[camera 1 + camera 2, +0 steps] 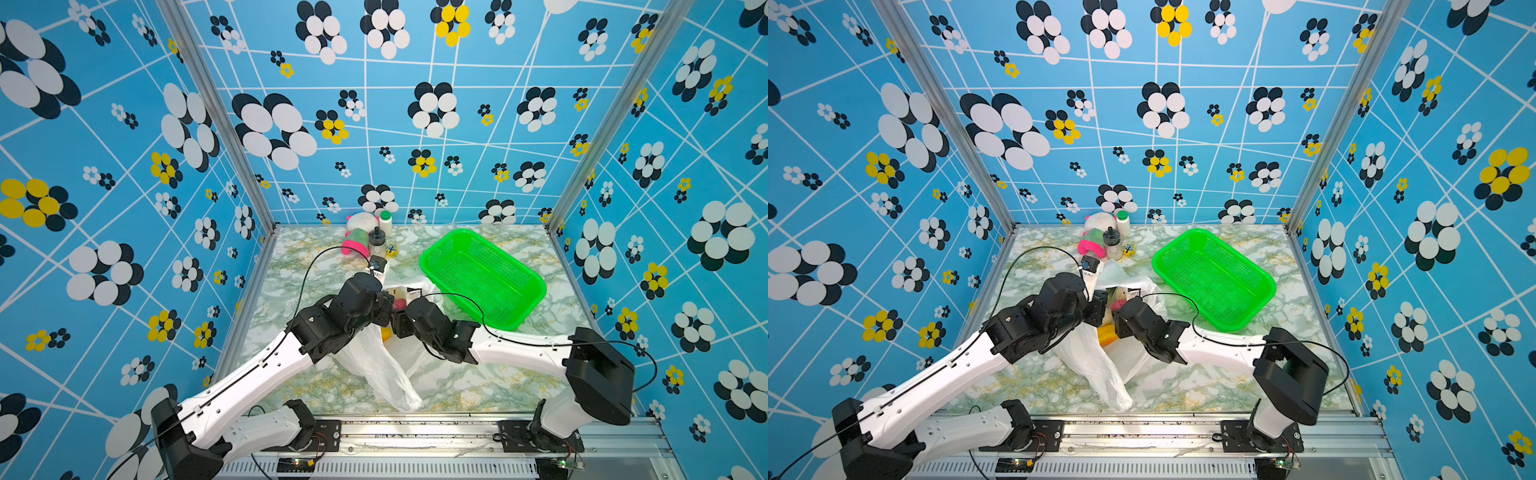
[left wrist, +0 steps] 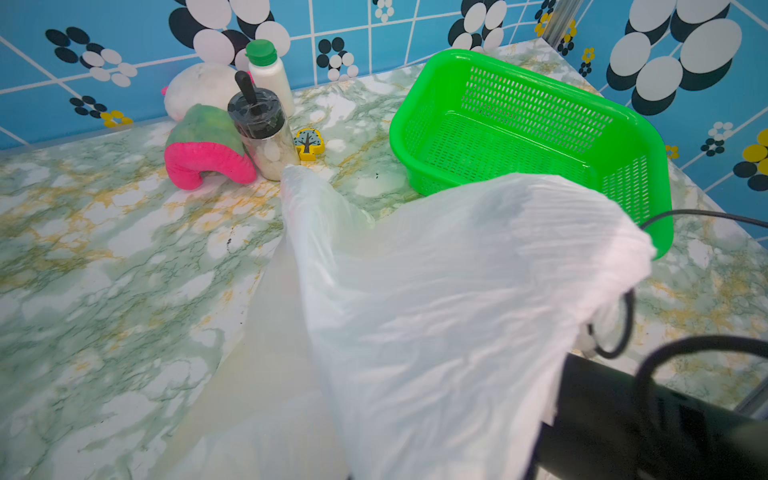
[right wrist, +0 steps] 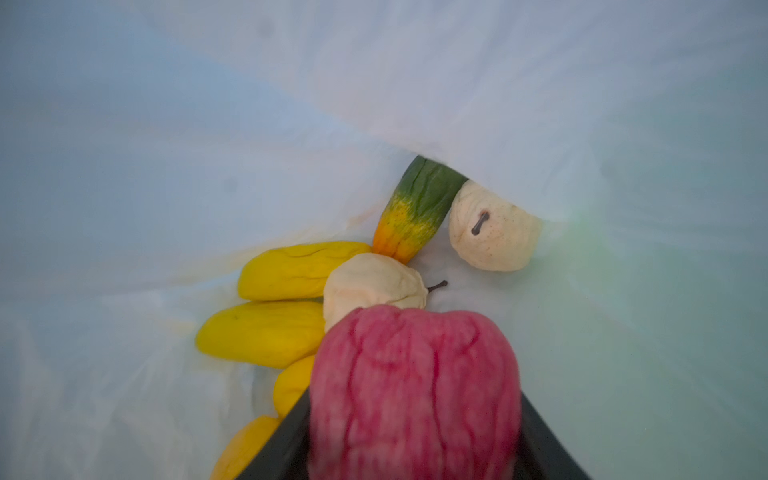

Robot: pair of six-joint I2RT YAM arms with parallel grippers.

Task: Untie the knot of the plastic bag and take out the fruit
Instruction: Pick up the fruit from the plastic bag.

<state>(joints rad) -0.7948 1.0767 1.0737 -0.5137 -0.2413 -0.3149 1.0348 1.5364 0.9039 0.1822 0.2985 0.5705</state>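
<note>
Now, with the left hand (image 1: pixel 385 306) pinched shut on the rim of the plastic bag (image 1: pixel 374 361) at the middle of the desk (image 1: pixel 291 374) and the right hand (image 3: pixel 415 399) inside it clamped on the red bumpy fruit (image 3: pixel 415 353), we should lift straight out through the mouth without snagging film.

so that's one white bag (image 2: pixel 415 311), four yellow fruits (image 3: pixel 262 332), two cream pears (image 3: pixel 494 237), one green-orange fruit (image 3: pixel 419 203), one red bumpy fruit (image 3: pixel 415 386)

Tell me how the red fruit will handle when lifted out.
Probably soft: the red fruit looks deeply creased in the right gripper. Its bumpy surface should resist slipping. It is rounded, so likely to roll if released on the table.
</note>
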